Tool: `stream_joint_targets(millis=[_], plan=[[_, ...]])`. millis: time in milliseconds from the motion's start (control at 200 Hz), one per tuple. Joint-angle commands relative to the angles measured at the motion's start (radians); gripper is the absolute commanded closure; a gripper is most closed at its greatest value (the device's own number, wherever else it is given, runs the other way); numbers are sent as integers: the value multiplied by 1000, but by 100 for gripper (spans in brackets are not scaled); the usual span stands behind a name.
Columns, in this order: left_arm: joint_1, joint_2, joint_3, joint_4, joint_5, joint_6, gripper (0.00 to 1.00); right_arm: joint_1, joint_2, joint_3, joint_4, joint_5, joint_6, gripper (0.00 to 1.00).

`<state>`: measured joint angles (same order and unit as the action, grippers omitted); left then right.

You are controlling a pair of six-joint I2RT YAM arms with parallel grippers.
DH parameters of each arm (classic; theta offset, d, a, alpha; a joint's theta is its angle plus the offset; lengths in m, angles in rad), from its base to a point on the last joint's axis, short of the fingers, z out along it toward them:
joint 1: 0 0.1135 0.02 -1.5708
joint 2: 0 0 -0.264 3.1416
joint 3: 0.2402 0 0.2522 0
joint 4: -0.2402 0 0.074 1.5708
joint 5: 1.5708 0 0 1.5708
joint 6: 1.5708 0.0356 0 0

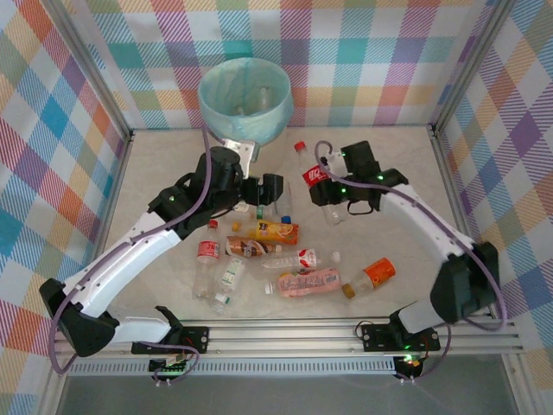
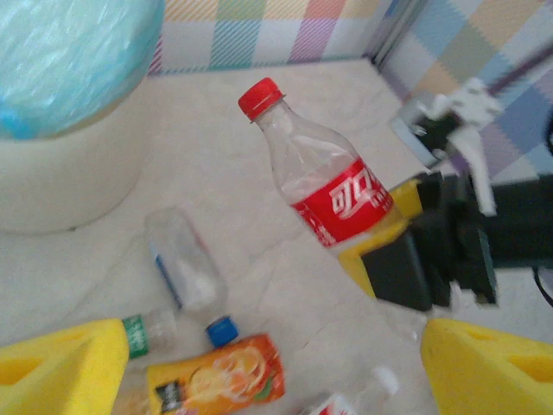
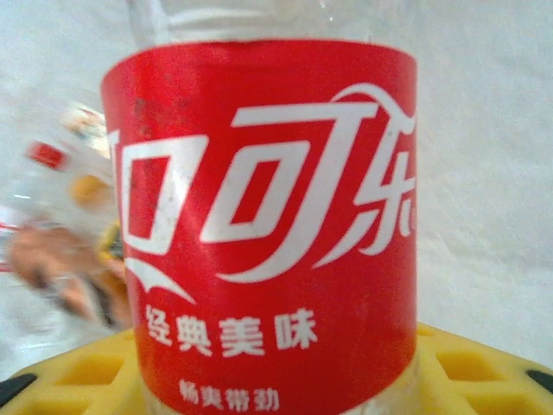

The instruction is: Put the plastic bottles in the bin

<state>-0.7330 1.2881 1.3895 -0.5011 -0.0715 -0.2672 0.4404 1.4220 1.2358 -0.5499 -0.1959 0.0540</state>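
The bin (image 1: 226, 123), cream-white with a teal liner, stands at the back centre, and its wall (image 2: 69, 173) fills the left wrist view's upper left. My right gripper (image 1: 331, 192) (image 2: 399, 226) (image 3: 276, 393) is closing on a red-labelled cola bottle (image 1: 312, 178) (image 2: 333, 194) (image 3: 268, 225), which is tilted with its red cap toward the bin. My left gripper (image 1: 266, 192) (image 2: 276, 380) is open and holds nothing. It hovers over an orange juice bottle (image 1: 275, 231) (image 2: 216, 376) and a clear blue-capped bottle (image 2: 181, 264). Several more plastic bottles (image 1: 298, 270) lie scattered in front.
Loose bottles include a red-labelled one (image 1: 207, 258), a brown-labelled one (image 1: 245, 246), a pink one (image 1: 309, 281) and an orange-labelled one (image 1: 373, 277). Checked walls (image 1: 69, 130) enclose the table on three sides. A metal rail (image 1: 346, 333) runs along the near edge.
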Motion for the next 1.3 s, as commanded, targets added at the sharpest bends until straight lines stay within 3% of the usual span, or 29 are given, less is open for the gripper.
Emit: stream_joint_targets(millis=[0,145,265,455,575,650,775,965,1300], plan=[[27,40,61,103,67,-58,14,-2,-122,-66,109,-214,5,47],[84,97,111,177,179,-158,17,1,-210,-107,183,-379,26,48],[98,119,120,268,260,-207,24,10,-236,-106,182,-445,18,48],[98,136,121,307,325,-238,31,20,-265,-119,197,-487,19,48],[99,133,108,329,384,-263,25,20,-257,-114,174,-430,28,48],[98,116,94,315,366,-276,15,20,-250,-99,153,-391,46,49],[99,56,43,309,300,-272,13,20,-244,-93,166,-374,74,49],[99,40,44,323,325,-269,25,32,-240,-102,213,-476,70,49],[101,82,88,303,335,-269,43,101,-238,-83,188,-488,12,49]])
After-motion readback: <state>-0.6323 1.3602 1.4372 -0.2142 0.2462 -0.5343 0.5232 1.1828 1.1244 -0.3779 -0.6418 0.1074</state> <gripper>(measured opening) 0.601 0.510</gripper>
